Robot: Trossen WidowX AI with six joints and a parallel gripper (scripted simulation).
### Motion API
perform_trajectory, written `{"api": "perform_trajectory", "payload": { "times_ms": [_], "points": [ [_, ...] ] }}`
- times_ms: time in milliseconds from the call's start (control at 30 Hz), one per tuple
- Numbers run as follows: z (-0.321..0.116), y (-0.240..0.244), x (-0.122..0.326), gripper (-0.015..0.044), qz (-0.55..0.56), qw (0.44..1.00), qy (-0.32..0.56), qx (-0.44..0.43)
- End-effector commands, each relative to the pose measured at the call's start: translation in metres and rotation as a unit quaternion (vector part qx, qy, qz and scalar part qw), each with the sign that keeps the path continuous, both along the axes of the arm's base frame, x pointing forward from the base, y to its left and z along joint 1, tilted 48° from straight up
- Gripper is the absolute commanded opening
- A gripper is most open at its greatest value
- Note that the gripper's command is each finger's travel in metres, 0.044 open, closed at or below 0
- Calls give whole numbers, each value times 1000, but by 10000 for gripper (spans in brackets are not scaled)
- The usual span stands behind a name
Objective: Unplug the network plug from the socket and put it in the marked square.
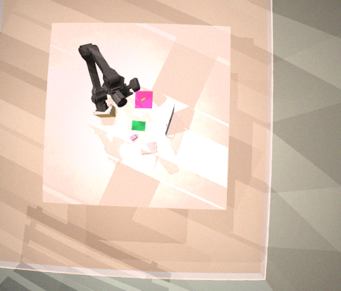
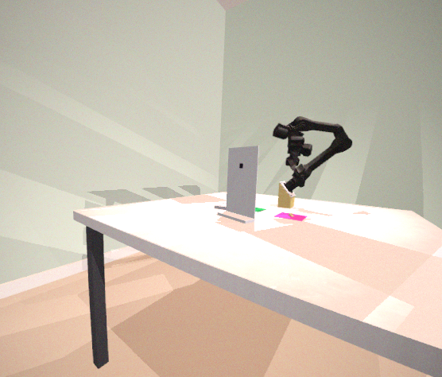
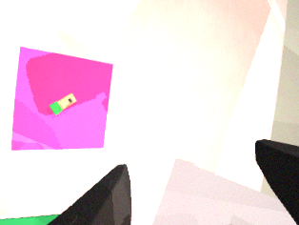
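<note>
The plug (image 1: pixel 143 99) (image 2: pixel 290 215) (image 3: pixel 63 104), pale yellow with a green end, lies on the magenta marked square (image 1: pixel 147 105) (image 2: pixel 300 218) (image 3: pixel 90 138), wholly inside its edges. My gripper (image 3: pixel 192 162) is open with nothing between its fingers. It hangs well above the table, away from the plug; its fingertips are hard to make out in the top and exterior views. The upright panel (image 1: pixel 170 120) (image 2: pixel 242 186) stands apart from the plug, with a small dark opening high on it in the exterior view.
A green rectangle (image 1: pixel 138 125) (image 2: pixel 260 209) (image 3: pixel 29 220) lies beside the magenta square. A small lilac block (image 1: pixel 134 137) and a pale flat piece (image 1: pixel 149 148) lie beyond it. The arm stands on a yellowish block (image 1: pixel 109 113) (image 2: pixel 285 197).
</note>
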State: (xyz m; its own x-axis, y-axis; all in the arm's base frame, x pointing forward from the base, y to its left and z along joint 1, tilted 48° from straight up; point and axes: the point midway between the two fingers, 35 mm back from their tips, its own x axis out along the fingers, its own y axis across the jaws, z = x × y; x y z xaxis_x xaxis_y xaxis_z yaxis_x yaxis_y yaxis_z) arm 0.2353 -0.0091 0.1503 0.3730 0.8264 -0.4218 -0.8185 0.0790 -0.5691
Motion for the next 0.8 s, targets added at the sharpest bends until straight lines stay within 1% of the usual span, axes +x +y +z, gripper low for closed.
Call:
{"api": "perform_trajectory", "payload": {
  "times_ms": [0, 100, 767],
  "points": [
    [0, 0, 0, 366, 1, 1000, 0, -2],
    [0, 0, 0, 440, 1, 1000, 0, -2],
    [0, 0, 0, 440, 1, 1000, 0, -2]
  ]
}}
